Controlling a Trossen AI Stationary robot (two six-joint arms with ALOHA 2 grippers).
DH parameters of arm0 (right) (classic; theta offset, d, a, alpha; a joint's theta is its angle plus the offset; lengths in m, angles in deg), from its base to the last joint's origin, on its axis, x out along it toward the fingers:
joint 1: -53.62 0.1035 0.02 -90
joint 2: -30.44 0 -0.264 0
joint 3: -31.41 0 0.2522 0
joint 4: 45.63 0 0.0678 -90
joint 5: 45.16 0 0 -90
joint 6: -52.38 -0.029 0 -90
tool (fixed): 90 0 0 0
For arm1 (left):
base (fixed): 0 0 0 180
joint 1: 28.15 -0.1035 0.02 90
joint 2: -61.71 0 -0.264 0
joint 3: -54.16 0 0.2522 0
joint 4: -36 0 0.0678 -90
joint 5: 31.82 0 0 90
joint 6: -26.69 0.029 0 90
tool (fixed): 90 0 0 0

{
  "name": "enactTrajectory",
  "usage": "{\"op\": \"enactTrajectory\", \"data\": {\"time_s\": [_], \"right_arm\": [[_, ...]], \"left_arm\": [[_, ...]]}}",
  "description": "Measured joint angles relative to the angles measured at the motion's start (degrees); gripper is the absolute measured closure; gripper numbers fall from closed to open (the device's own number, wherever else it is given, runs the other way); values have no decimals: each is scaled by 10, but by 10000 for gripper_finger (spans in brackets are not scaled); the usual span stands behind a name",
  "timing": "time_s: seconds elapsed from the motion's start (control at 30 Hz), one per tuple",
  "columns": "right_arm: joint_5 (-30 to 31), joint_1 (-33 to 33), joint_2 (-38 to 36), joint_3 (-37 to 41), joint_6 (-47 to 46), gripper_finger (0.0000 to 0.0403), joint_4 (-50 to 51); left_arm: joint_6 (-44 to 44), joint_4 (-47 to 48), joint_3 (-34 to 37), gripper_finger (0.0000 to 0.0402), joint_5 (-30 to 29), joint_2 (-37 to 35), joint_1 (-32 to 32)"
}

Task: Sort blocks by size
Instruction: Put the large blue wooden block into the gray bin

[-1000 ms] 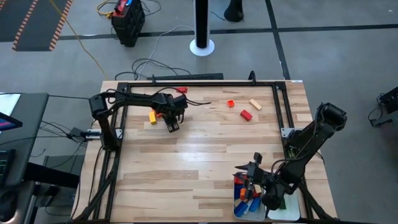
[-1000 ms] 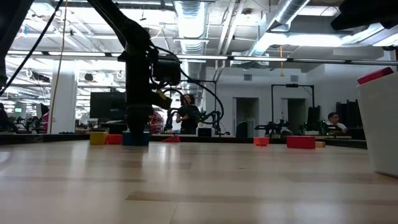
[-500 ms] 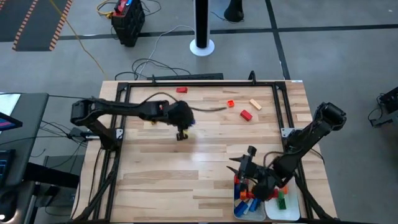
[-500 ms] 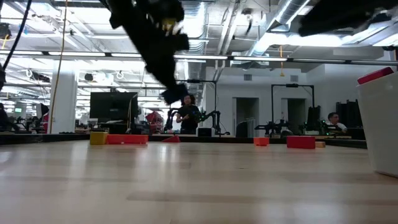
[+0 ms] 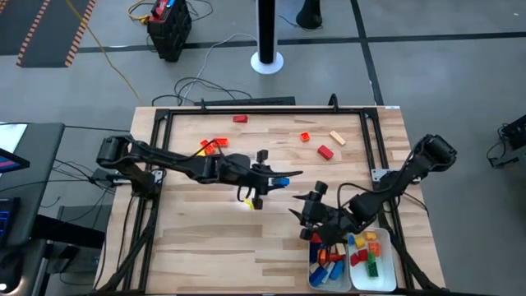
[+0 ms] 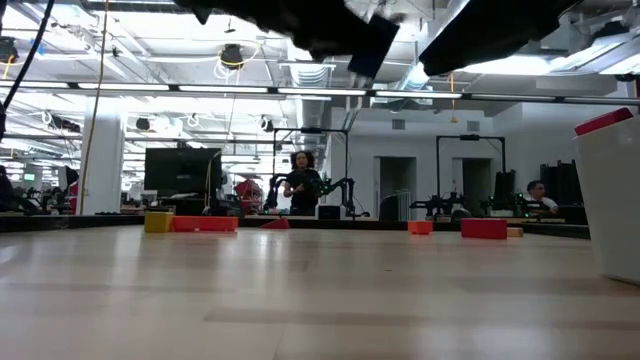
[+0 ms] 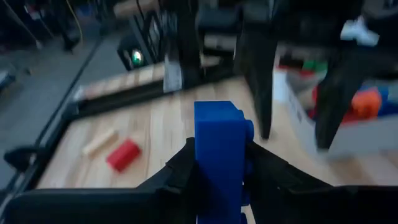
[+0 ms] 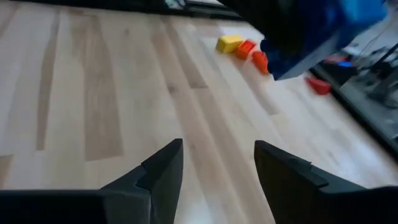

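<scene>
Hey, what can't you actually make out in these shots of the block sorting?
- Trays' contents: high view, right claw and arm cover part of left tray.
- Low view: only one tray wall, cut off; arms blurred.
- Left wrist view: blue block blocks much; trays behind blurred.

Two slender black jointed arms, left arm (image 5: 164, 158) and right arm (image 5: 403, 177), each with rounded joint housings and thin black cables trailing along the links. Each ends in a pair of dark, flat, wedge-shaped fingers (image 8: 158, 171).
</scene>
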Motion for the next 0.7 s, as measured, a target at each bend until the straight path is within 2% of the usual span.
{"op": "enactTrajectory", "data": {"time_s": [0.2,0.43,0.7], "right_arm": [[62,-2,0,16,39,173,-38],[49,-13,0,16,135,172,-116],[27,-23,0,15,147,175,-135]], "left_arm": [[-23,-91,0,301,42,7,13],[-24,-154,2,306,79,46,27],[-9,-222,2,305,89,95,32]]}}
